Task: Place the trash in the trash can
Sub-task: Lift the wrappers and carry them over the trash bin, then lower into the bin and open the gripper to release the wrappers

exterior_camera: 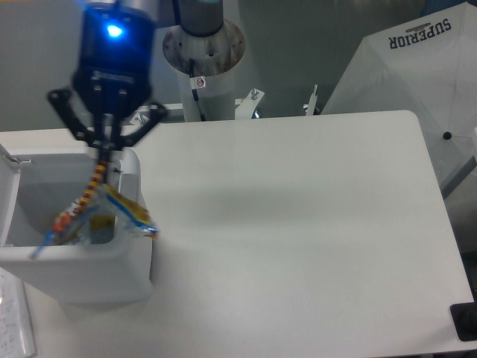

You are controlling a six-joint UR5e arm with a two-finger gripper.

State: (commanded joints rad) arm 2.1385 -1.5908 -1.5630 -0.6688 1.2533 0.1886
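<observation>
Gripper fingers are pinched together on the top of a yellow-blue wrapper, which we see dangling partly inside the trash can and partly over its right rim. We judge this piece nearly delivered, lacking only release; other litter seems to lie inside the trash can already, though blur hides which pieces.

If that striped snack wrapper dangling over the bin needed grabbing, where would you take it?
By its narrow striped top edge, at a steep tilt, as the gripper does now. The wrapper hangs limp into the trash can, so only that upper end seems easily reachable.
</observation>
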